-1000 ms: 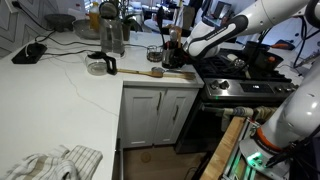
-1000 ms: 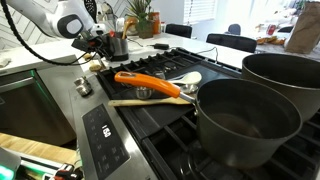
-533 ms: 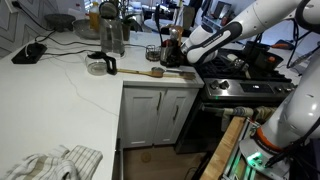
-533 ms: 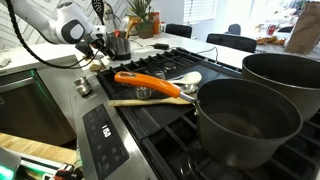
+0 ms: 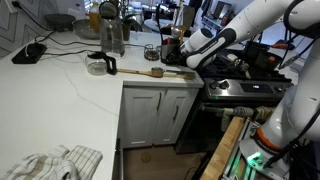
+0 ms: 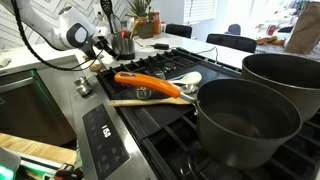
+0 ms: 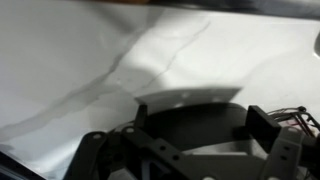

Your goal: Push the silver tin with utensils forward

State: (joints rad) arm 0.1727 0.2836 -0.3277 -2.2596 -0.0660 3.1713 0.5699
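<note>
The silver tin with utensils stands on the white counter next to the stove, with dark handles sticking up. It also shows in an exterior view. My gripper is right against the tin, on its stove side, and in an exterior view it sits just left of the tin. In the wrist view the tin is a dark round shape between the spread fingers of the gripper. The fingers are open and do not clamp it.
A small dark round cup stands just beyond the tin, and a tall clear-and-metal jug further along the counter. A wooden-handled brush lies near the counter edge. On the stove are two big pots, one with an orange handle.
My arm has moved only a little, beside the tin. The gripper has stayed open by the tin.
</note>
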